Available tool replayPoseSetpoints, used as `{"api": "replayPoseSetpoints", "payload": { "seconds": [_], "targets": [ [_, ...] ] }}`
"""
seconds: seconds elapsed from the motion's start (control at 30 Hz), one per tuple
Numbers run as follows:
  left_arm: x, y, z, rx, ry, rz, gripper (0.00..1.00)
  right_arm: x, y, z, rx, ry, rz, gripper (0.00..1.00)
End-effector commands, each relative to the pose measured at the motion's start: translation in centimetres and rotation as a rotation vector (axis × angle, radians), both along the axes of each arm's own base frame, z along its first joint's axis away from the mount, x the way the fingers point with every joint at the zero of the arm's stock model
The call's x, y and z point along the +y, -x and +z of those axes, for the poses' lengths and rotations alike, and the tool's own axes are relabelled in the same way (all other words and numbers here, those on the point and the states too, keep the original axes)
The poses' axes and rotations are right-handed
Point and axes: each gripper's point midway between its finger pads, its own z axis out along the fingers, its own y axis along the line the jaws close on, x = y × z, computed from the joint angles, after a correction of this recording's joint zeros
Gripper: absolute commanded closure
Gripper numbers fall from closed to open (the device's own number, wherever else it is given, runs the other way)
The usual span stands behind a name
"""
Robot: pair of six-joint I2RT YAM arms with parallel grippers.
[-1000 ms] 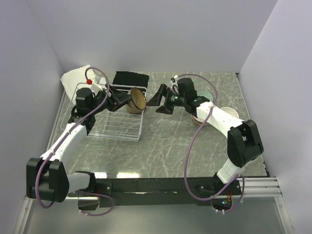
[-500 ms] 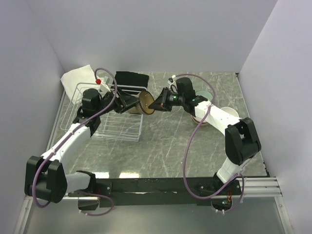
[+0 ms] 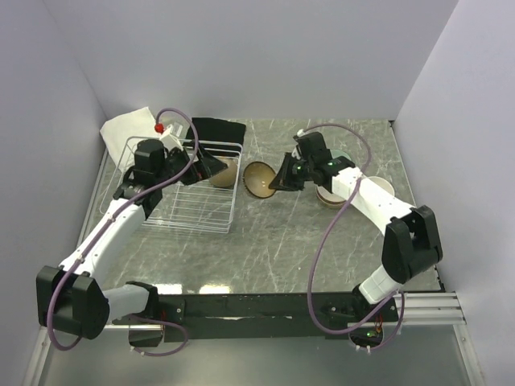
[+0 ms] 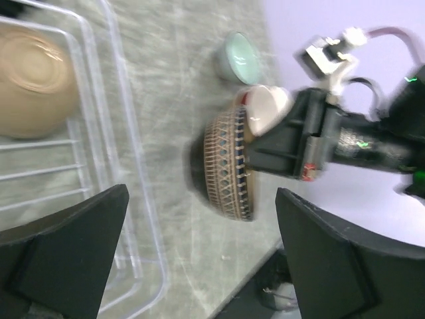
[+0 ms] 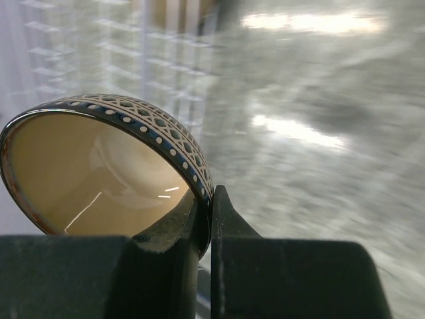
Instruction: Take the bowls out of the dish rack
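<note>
My right gripper point(image 5: 211, 206) is shut on the rim of a tan-brown bowl point(image 5: 99, 173) with a patterned outside. It holds the bowl point(image 3: 259, 178) on edge above the table, just right of the white wire dish rack point(image 3: 173, 205). My left gripper point(image 4: 199, 266) stands open with nothing between its fingers, facing that bowl point(image 4: 229, 166) across a gap. From above, the left gripper point(image 3: 212, 166) is at the rack's far right corner, next to a beige bowl point(image 3: 228, 171) that leans inside the rack point(image 4: 99, 133).
A pale teal bowl point(image 3: 338, 156), a small stack of bowls point(image 3: 328, 196) and a pale bowl point(image 3: 380, 188) sit on the table under and beside the right arm. Behind the rack lie a white cloth point(image 3: 125, 125) and a black cloth point(image 3: 216, 129).
The patterned bowl passed from the left gripper to the right. The right gripper shut on its rim, the left opened and stayed by the rack, and the bowl moved right.
</note>
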Motion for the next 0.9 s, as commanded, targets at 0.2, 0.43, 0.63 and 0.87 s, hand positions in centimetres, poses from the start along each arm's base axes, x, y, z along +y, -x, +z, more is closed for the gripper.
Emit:
{"api": "replayPoseSetpoints", "payload": {
  "seconds": [0.2,0.43,0.63,0.87],
  "targets": [
    [7.2,-1.3,0.4,-0.140,-0.443,0.225,0.01,-9.0,-0.3,-0.2,-0.126,0.382,-0.175,1.00],
    [9.7,-1.0,-0.4,-0.124,-0.572,0.288,0.01,-11.7,-0.5,-4.0,-0.061,0.549,-0.229,1.00],
    [10.8,-0.7,-0.8,-0.114,-0.616,0.324,0.00,-12.2,-0.8,-6.9,-0.015,0.617,-0.224,1.00],
    [11.0,-0.3,-1.2,-0.100,-0.632,0.322,0.01,-11.6,-1.1,-9.6,0.023,0.624,-0.192,1.00]
  ]
}}
